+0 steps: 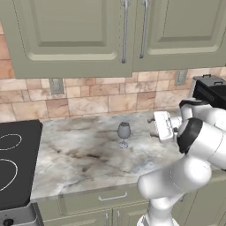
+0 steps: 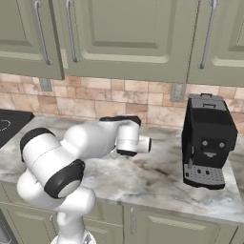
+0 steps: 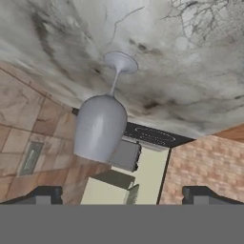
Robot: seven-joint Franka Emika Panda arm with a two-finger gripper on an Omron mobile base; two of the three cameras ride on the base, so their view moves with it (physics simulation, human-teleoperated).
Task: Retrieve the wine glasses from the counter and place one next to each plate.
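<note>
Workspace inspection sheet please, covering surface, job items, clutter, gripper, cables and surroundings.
Surface: marble counter, veined, dark smudges.
Job's things: one wine glass upright on the counter, untouched; plates: nothing seen.
Clutter: black coffee machine at the counter's right end.
Gripper: gripper open, level with the glass and apart from it, holding nothing.
Cables: nothing seen.
Surroundings: black stovetop to the left, brick backsplash with wall outlets, sage-green upper cabinets.

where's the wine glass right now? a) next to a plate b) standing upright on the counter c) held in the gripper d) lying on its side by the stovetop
b, the wine glass stands on its foot on the marble counter, apart from the gripper, whose fingertips are spread wide.
</note>
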